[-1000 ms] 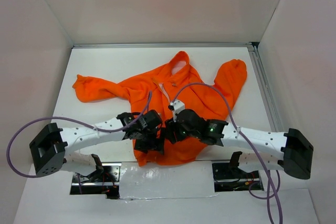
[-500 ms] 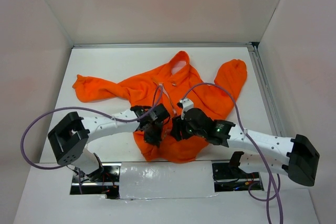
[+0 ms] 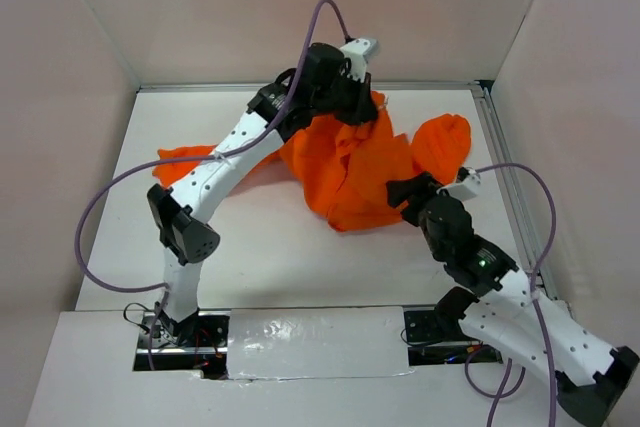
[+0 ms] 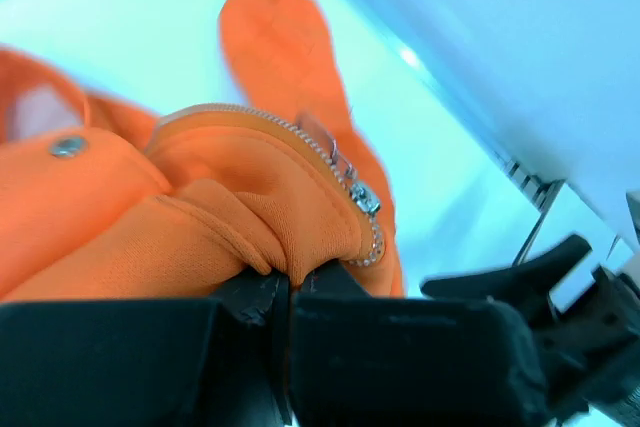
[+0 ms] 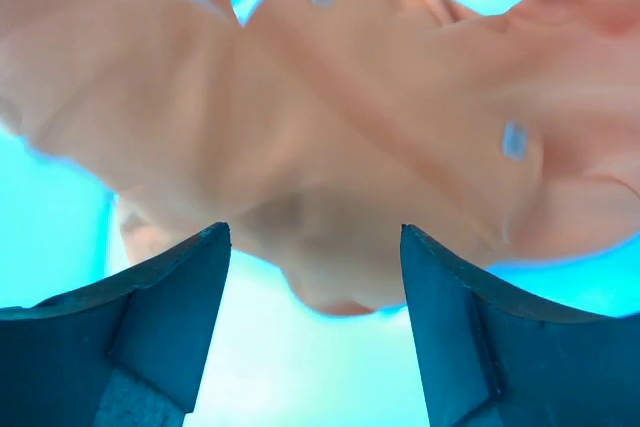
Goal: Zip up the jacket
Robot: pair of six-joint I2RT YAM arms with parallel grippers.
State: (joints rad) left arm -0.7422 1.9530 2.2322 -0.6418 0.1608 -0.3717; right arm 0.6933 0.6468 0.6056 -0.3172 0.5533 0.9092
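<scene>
The orange jacket lies bunched and pulled toward the back of the white table, one sleeve trailing left and the other lying right. My left gripper reaches far back, shut on a fold of the jacket beside the silver zipper slider; the zipper teeth curve over that fold. A snap button shows at left. My right gripper sits at the jacket's near right edge. It is open, with blurred jacket fabric just beyond its fingertips and nothing between them.
White enclosure walls surround the table. A metal rail runs along the right side and another along the back. A shiny taped patch lies at the near edge between the arm bases. The left arm's cable loops over the left side.
The left gripper has swung up to the back and is now shut on the jacket, which has shifted back and bunched. The right arm drew back to the right and opened wider.
</scene>
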